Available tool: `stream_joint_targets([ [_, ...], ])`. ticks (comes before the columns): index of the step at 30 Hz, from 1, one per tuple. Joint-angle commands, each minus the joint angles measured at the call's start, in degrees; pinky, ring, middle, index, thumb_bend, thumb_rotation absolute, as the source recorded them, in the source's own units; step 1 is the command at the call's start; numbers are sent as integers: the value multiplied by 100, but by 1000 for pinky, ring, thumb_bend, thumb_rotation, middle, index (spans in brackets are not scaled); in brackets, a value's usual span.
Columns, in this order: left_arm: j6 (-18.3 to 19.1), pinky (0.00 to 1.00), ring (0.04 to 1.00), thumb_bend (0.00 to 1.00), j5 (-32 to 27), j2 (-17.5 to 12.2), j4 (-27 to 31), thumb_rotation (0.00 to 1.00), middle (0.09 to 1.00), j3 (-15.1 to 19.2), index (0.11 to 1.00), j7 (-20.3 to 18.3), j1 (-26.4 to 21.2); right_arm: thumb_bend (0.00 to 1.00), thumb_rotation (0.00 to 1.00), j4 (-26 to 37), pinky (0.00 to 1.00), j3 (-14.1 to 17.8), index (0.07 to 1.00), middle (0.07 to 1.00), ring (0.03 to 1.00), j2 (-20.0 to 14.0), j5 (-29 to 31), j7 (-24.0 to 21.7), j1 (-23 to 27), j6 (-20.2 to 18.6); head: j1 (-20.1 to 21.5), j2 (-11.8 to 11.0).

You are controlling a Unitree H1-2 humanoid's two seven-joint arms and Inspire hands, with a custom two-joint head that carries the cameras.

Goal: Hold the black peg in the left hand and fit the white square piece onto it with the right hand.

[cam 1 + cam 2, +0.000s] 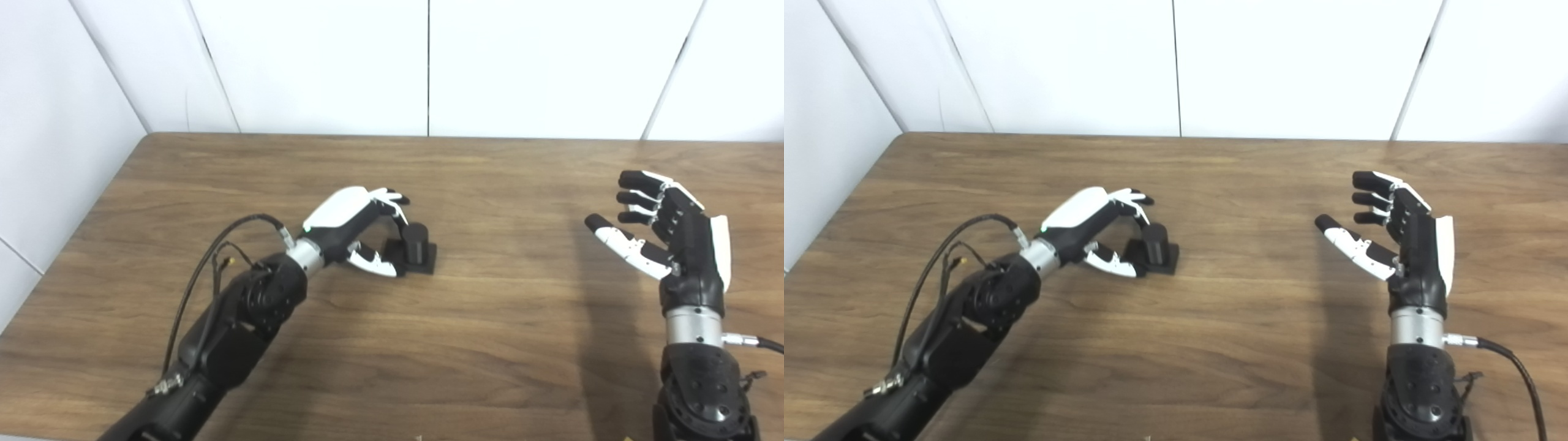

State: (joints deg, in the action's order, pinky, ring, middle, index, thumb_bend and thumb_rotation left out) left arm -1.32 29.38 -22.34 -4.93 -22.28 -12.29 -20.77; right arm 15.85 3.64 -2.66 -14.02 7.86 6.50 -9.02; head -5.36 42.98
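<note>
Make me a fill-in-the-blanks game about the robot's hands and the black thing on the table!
1. The black peg stands on the ____ table.
2. The hand reaching around the black peg is the ____ hand.
3. The right hand has its fingers spread and holds ____.
4. The white square piece is ____ in these pictures.

Missing words: wooden; left; nothing; not visible
</note>
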Motion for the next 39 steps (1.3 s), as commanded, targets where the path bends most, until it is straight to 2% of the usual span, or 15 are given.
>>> stream_joint_targets([
  [1,-108,971,976,519,66,27,105,82,913,-120,493,-209,75,654,187,240,593,16,680,722,697,46,-12,57,210,86,9,6],
  [8,-198,997,986,519,24,212,304,82,926,-188,494,-196,301,659,203,280,576,25,683,723,690,81,13,57,201,17,53,25],
  [15,-370,974,975,518,164,373,534,83,919,-389,494,-195,539,658,198,288,569,33,678,714,677,51,-9,51,213,-15,96,53],
  [26,-383,947,978,519,227,510,493,82,924,-434,493,-157,616,654,203,290,623,37,687,729,718,-37,40,-16,245,-13,192,79],
  [29,-417,951,978,519,212,486,456,82,922,-405,493,-151,637,655,197,295,592,20,684,726,699,-9,39,2,256,-5,513,58],
  [31,-490,952,977,519,181,431,448,82,918,-365,493,-131,677,653,171,320,566,-15,677,721,678,37,16,20,245,8,1169,-45],
  [32,-531,958,977,519,161,396,448,82,917,-341,493,-124,696,653,165,329,562,-31,675,718,674,47,-3,28,240,22,1227,-53],
  [35,-626,965,973,519,117,274,477,82,914,-260,494,-143,750,657,169,334,572,-54,674,717,674,59,-96,80,245,59,1709,-147],
  [39,-695,955,973,520,48,140,518,79,918,-161,494,-225,796,668,217,388,630,1,687,727,717,62,-193,159,294,2,2097,-259],
])
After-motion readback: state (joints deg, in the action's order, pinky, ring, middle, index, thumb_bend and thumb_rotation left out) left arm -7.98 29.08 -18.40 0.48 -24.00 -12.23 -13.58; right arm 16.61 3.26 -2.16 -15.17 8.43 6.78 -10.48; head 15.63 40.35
